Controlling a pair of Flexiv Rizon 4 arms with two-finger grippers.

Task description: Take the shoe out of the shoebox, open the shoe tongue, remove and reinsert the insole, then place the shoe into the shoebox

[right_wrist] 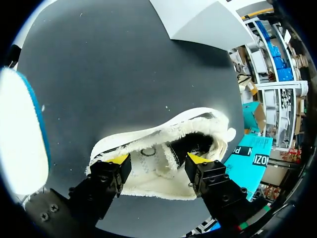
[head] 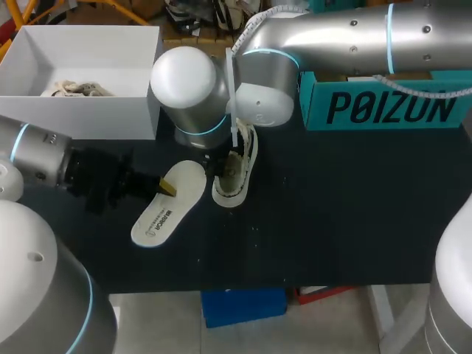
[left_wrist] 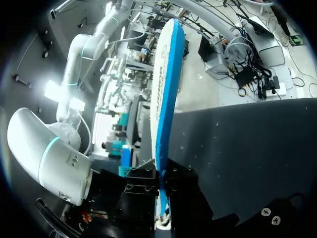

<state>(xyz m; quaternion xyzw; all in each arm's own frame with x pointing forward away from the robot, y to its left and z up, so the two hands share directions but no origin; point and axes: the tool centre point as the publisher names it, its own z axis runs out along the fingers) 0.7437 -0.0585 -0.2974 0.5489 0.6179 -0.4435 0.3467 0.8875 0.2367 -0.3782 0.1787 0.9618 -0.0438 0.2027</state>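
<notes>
Our left gripper (head: pixel 168 187) pinches the insole (head: pixel 166 210) by its side edge, just beside the shoe (head: pixel 234 177). The shoe stands on the table (head: pixel 339 214), out of the shoebox (head: pixel 81 110). Our right gripper (right_wrist: pixel 158 159) sits over the shoe, fingers spread wide, tips seemingly resting on its collar, though that's hard to call.

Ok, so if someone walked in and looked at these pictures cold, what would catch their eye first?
Probably the white insole, out of the shoe and pinched at its side edge by the left hand near the middle of the table. The white shoe lies right beside it, with the right hand directly over it. Behind them, the open white shoebox sits at the far left corner.
</notes>
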